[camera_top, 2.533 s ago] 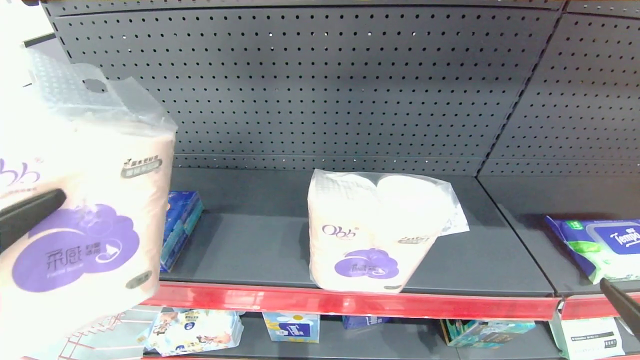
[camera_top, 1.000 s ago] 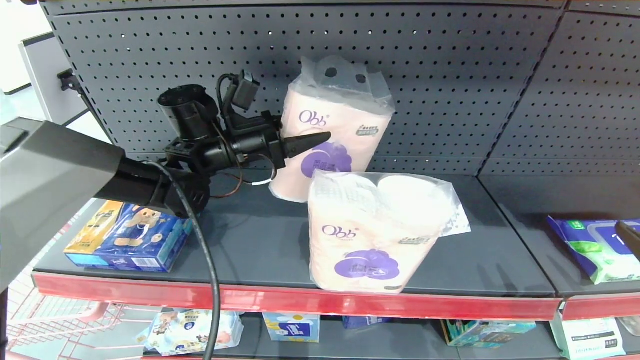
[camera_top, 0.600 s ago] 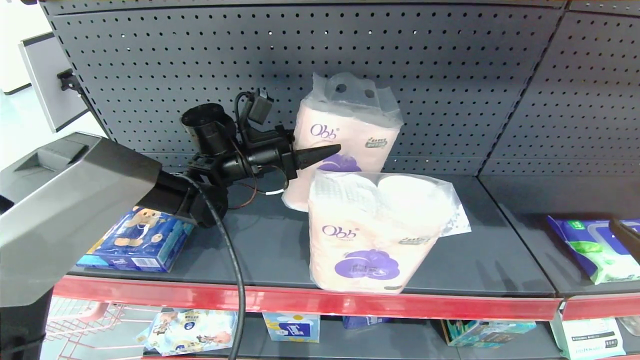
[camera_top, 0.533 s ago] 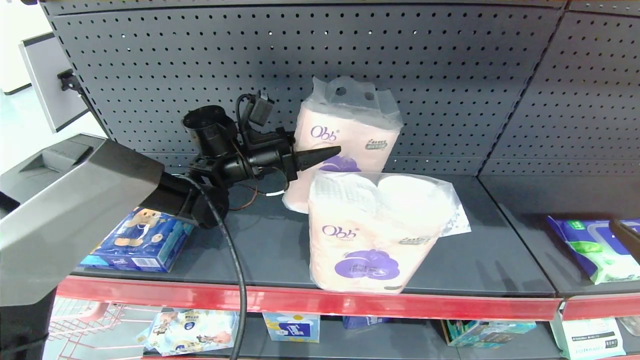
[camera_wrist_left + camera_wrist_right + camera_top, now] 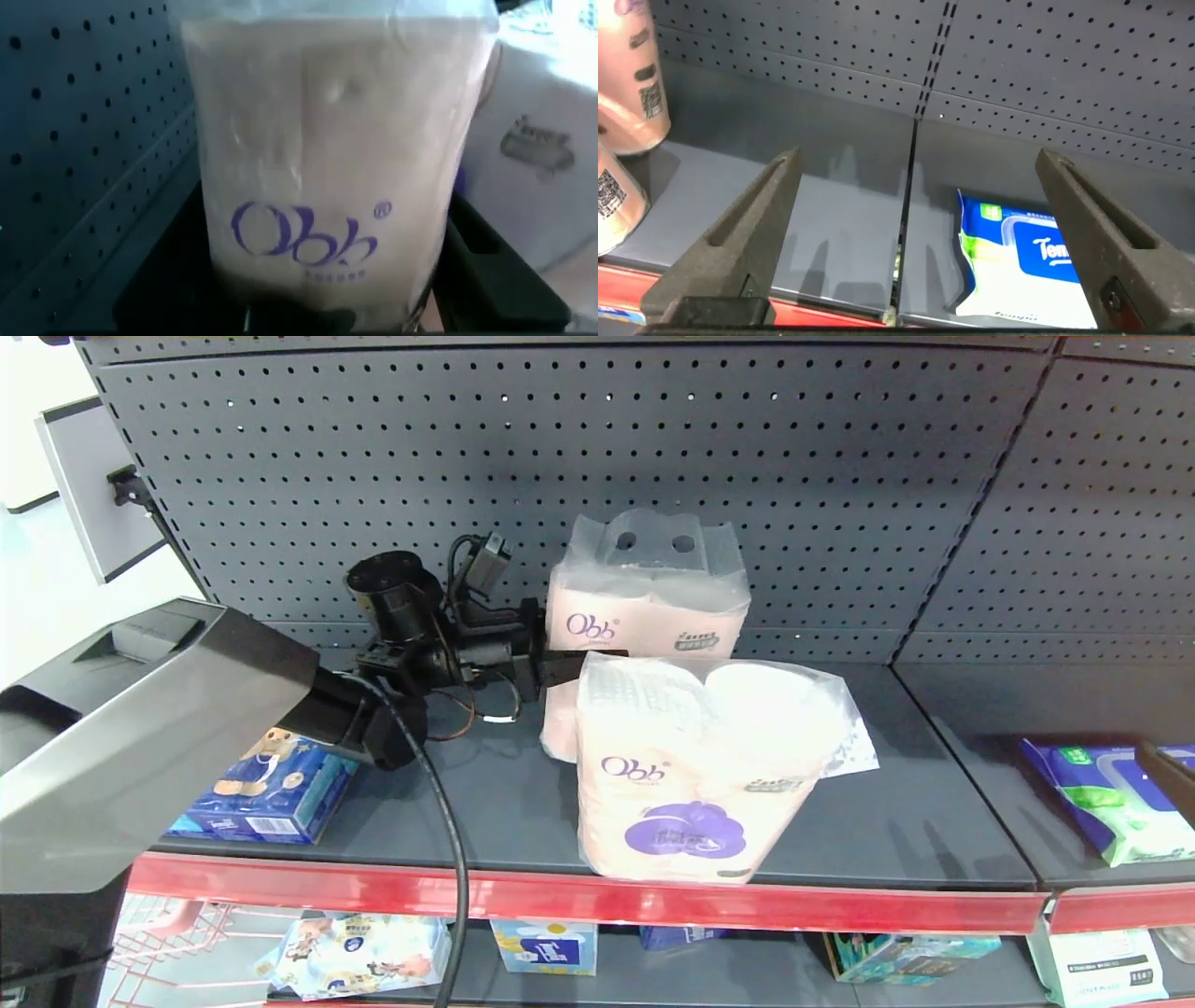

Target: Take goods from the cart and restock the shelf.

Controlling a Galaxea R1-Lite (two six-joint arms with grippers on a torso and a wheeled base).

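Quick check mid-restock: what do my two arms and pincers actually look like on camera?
The left arm has an angular grey shell, then black cylindrical wrist joints. A thick black cable runs along it, thin brownish wires loop near the wrist, and a small black camera sits on top. The left pincer and right pincer have long, dark, tapering fingers.

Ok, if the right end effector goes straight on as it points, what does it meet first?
Probably the grey perforated back panel; the open right end effector seems aimed above the blue plastic wet-wipe pack, though depth is unclear.
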